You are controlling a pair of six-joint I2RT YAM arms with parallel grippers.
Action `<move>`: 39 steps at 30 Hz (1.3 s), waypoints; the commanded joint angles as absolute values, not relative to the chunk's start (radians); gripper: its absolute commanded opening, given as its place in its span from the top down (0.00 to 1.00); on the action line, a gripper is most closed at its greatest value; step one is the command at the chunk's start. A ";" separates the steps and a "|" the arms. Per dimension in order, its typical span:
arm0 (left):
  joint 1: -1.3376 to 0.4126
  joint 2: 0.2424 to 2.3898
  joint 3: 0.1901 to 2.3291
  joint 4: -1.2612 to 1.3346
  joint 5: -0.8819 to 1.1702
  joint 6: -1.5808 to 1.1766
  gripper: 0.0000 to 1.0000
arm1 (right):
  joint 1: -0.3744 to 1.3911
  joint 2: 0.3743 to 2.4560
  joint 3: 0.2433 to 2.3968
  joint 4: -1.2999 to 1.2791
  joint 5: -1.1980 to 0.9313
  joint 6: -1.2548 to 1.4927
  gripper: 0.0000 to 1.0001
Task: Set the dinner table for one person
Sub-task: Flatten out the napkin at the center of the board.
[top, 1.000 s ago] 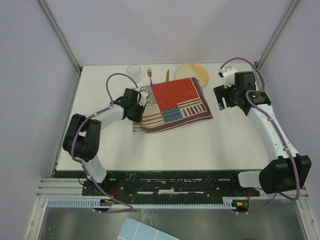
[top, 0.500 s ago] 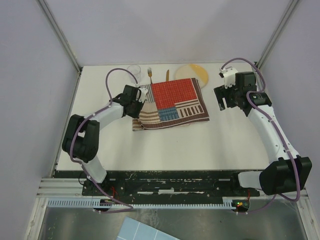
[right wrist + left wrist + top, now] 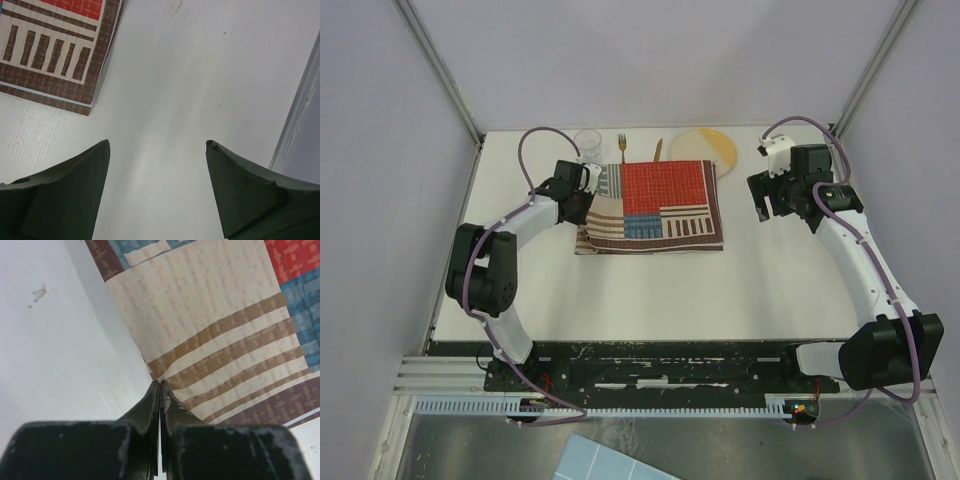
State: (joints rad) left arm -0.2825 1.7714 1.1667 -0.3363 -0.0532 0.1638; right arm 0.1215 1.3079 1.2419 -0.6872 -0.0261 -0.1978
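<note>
The table [image 3: 670, 290] is shown beyond the arm bases, its placemat [image 3: 655, 205] pinched at the left edge by the closed left gripper [image 3: 160, 387], the right gripper [image 3: 157, 145] held open and empty beside it, and glass [image 3: 587, 142], fork [image 3: 621, 148], knife [image 3: 658, 150] and plate [image 3: 705, 145] ranged behind.

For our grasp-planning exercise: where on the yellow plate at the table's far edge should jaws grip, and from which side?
Probably its right rim, from the right: the plate lies flat, so only the rim is pinchable, and the placemat crowds its near edge.
</note>
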 commanded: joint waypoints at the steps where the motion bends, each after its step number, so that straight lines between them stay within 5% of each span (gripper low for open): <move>1: -0.250 1.714 1.222 -0.308 -0.084 0.224 0.97 | 0.115 1.272 1.238 -0.642 -0.043 -0.179 0.14; 16: -0.250 1.726 1.167 -0.315 -0.038 0.199 0.97 | 0.114 1.263 1.240 -0.650 -0.043 -0.181 0.14; 32: -0.250 1.709 1.149 -0.288 -0.227 0.235 0.97 | 0.112 1.256 1.232 -0.649 -0.053 -0.181 0.14; 39: -0.251 1.693 1.114 -0.255 -0.270 0.230 0.62 | 0.110 1.252 1.232 -0.651 -0.057 -0.183 0.14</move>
